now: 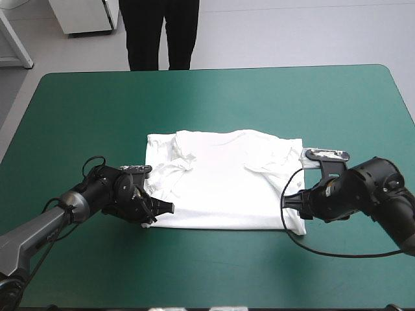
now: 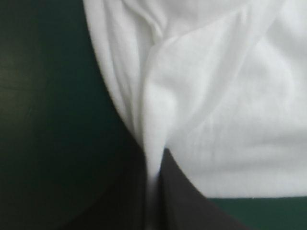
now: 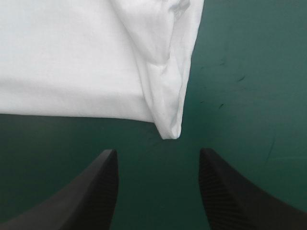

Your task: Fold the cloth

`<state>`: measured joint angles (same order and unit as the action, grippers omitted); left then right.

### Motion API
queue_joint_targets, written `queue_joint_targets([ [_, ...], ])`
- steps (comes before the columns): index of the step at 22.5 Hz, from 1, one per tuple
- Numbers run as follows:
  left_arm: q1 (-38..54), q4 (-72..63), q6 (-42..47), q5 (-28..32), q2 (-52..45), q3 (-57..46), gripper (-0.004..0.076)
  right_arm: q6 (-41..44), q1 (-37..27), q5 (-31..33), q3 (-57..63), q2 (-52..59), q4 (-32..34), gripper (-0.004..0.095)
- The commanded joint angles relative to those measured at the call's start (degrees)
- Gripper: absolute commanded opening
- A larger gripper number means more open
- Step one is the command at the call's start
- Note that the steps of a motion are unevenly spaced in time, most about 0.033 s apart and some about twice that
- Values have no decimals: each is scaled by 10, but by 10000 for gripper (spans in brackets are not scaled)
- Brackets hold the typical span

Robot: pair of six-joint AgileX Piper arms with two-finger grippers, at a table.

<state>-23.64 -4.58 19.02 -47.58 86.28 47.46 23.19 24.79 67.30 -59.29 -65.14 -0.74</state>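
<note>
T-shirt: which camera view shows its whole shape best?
The high view: the whole T-shirt lies spread on the teal-green cover. The left wrist view shows only a pinched fold; the right wrist view, one corner ahead of the open right tool.

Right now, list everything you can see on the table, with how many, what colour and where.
T-shirt: one, white, lying flat as a rough rectangle at the table's middle.
Table cover: one, teal-green, under everything.
Left tool: one, black fingers, at the T-shirt's near left corner, shut on a fold of it.
Right tool: one, black fingers, open, just short of the T-shirt's near right corner, not touching it.
</note>
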Motion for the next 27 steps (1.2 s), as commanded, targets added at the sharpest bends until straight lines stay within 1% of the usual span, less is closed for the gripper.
queue_joint_targets([
  [1,-1,33,-3,-7,21,-27,-10,30,22,-67,47,9,17,496],
  [2,-1,33,-4,-7,21,-27,-10,58,32,-79,70,5,32,496],
  [4,-1,33,-4,-9,21,-27,-10,83,43,-88,88,-2,56,496],
  [7,-1,33,-5,-9,21,-26,-10,99,47,-113,100,-20,79,496],
  [10,-1,33,-7,-9,21,-26,-10,100,47,-140,100,-48,80,496],
  [11,-1,33,-7,-10,21,-26,-10,103,47,-152,100,-75,77,496],
  [14,-1,33,-7,-12,21,-26,-10,108,47,-156,100,-124,77,496],
  [15,-1,33,-7,-14,21,-26,-10,110,47,-166,100,-142,76,496],
  [19,-1,33,-7,-14,21,-26,-10,125,47,-190,100,-170,76,495],
  [20,-1,33,-7,-14,21,-25,-10,125,47,-194,103,-185,76,472],
  [22,-1,33,-7,-14,20,-25,-10,120,47,-190,110,-211,64,389],
  [23,-1,33,-7,-14,20,-25,-10,110,47,-189,117,-219,45,314],
  [24,-1,33,-7,-14,20,-25,-10,109,47,-189,121,-221,40,259],
  [25,-1,33,-7,-14,20,-25,-10,106,47,-184,122,-221,28,111],
  [26,-1,33,-7,-14,20,-25,-10,105,47,-177,122,-221,26,29],
  [27,-1,33,-7,-16,20,-23,-10,105,47,-167,122,-218,26,-15],
])
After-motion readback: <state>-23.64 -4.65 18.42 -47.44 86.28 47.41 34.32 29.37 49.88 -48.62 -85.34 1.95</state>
